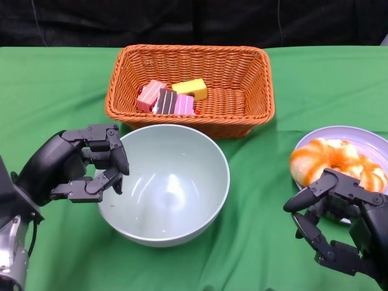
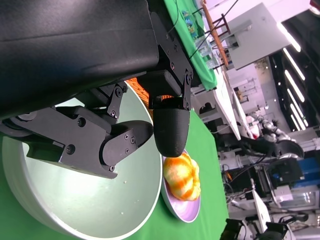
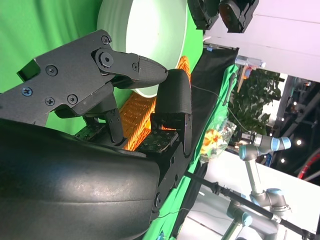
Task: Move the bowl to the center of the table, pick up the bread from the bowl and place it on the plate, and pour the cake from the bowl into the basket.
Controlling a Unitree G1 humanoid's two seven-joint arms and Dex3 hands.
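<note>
The pale green bowl (image 1: 163,182) (image 3: 145,30) (image 2: 75,200) stands empty in the middle of the table. Several cake pieces (image 1: 167,97) lie in the wicker basket (image 1: 248,85) (image 3: 132,117) behind it. The glazed bread (image 1: 333,160) (image 2: 181,175) sits on the lilac plate (image 1: 364,134) (image 2: 182,212) at the right. My left hand (image 1: 85,163) (image 2: 100,100) hovers at the bowl's left rim, fingertips just over the edge, fingers closed with nothing between them. My right hand (image 1: 339,224) (image 3: 100,100) is below the plate, fingers closed and empty.
The green cloth (image 1: 54,91) covers the table up to a black backdrop behind the basket. The basket's front wall nearly touches the bowl's far rim. The plate reaches the table's right side.
</note>
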